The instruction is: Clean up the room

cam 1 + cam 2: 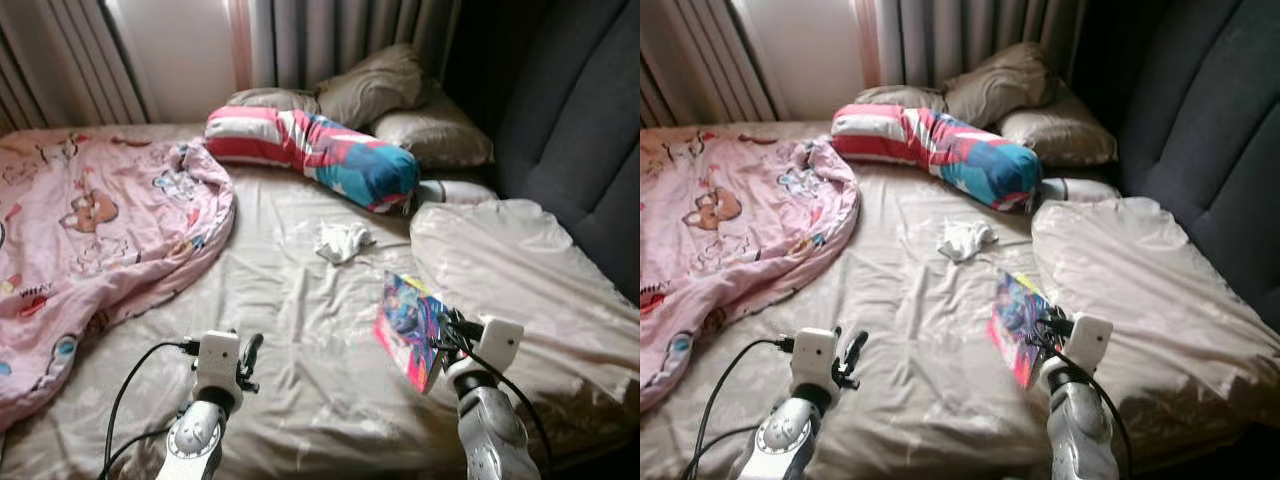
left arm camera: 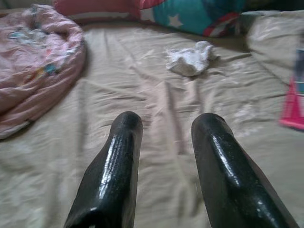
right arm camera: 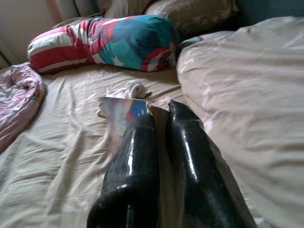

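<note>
Two grippers hang over the bed sheet (image 1: 300, 340) in the left eye view: the right gripper (image 1: 447, 338) is clamped on a colourful book (image 1: 408, 328), lifted clear of the sheet, while the left gripper (image 1: 248, 358) is spread and holds nothing. Ahead of both lies a white cloth (image 1: 342, 240), with a striped bolster (image 1: 315, 155) beyond. Along the left wrist, parted fingers (image 2: 114, 166) point toward that cloth. Along the right wrist, the book's edge sits pinched between the fingers (image 3: 137, 156).
</note>
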Tool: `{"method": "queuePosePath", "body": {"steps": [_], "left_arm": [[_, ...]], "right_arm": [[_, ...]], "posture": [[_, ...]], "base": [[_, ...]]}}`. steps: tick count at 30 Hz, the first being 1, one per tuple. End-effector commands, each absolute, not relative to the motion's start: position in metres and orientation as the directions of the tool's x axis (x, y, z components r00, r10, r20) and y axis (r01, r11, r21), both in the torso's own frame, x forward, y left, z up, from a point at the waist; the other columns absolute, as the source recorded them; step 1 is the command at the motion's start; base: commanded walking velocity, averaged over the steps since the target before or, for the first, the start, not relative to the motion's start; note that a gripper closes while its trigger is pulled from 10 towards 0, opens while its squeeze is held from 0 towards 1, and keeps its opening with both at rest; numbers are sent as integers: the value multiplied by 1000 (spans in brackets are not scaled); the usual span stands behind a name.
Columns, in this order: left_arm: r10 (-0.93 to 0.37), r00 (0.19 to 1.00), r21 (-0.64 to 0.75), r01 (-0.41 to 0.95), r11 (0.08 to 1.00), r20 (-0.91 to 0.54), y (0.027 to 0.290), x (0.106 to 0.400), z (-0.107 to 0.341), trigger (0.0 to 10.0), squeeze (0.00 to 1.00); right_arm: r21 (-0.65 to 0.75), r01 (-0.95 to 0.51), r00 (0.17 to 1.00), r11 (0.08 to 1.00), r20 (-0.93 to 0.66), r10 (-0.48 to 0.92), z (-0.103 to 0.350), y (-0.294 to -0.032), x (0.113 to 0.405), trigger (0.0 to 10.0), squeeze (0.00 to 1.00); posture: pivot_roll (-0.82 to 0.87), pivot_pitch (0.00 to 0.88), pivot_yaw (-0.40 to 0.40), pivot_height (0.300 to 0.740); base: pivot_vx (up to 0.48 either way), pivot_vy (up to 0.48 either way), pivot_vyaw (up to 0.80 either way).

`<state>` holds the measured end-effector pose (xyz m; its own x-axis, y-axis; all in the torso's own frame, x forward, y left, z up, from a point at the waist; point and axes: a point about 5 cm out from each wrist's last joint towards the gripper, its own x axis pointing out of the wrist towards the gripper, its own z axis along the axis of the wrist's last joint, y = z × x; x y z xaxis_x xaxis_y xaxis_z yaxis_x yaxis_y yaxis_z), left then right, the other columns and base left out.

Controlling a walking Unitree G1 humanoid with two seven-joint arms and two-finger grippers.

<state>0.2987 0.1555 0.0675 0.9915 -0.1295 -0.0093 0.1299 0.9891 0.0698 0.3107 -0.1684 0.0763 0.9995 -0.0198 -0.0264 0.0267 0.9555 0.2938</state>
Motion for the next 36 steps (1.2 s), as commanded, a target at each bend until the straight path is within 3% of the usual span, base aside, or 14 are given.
{"method": "queuePosePath", "body": {"steps": [1, 17, 36], "left_arm": [[-128, 992, 79, 128, 989, -11, 158, 298, 68, 10000, 0], [-125, 992, 83, 126, 989, -16, 158, 298, 67, 10000, 0], [-122, 992, 111, 124, 986, -25, 169, 286, 67, 10000, 0]], "right_arm": [[292, 31, 999, 956, 4, -34, 81, -172, 311, 10000, 0], [301, 12, 1000, 953, -1, -12, 80, -170, 311, 10000, 0], [636, 117, 992, 763, -38, -120, 79, -184, 338, 10000, 0]], "posture": [[-57, 173, -43, 643], [-59, 174, -43, 643], [-1, 223, -12, 643]], "base": [[442, 0, 0], [452, 0, 0], [0, 0, 0]]}}
